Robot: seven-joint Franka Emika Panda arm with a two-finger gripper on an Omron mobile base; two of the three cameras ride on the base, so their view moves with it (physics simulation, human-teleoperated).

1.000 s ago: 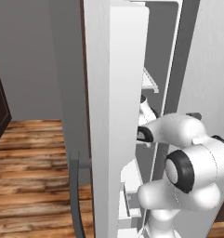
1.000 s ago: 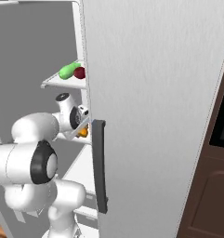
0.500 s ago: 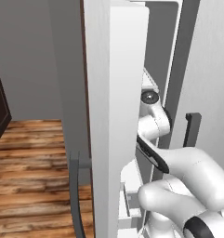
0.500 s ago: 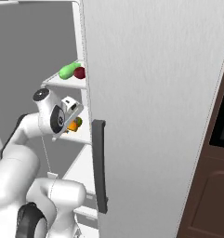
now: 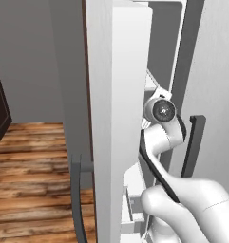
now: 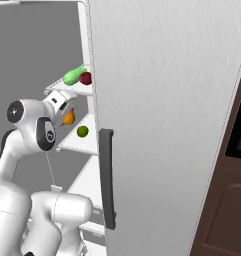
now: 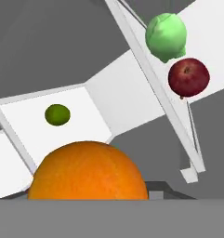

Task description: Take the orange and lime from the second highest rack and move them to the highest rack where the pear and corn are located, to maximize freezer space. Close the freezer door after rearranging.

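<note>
Freezer door [image 5: 117,118]: tall thick slab, swung open, white moulded inner side facing the racks, bins low down; dark bar handle [image 5: 77,199] on its grey outer face.
Second door [image 6: 162,115]: grey, shut, with a dark vertical handle [image 6: 107,185].
Arm [image 6: 29,130]: white, reaching into the freezer between the two doors.
Highest rack [image 6: 67,88]: white shelf carrying a green item [image 6: 73,76] and a dark red fruit [image 6: 85,78] side by side.
Second highest rack [image 6: 77,142]: white shelf below it, carrying the lime [image 6: 82,131].
Orange [image 6: 68,117]: lifted clear of the second highest rack, below the highest one, well apart from the lime.
Pincer [image 6: 66,106]: clamped on the orange.
</note>
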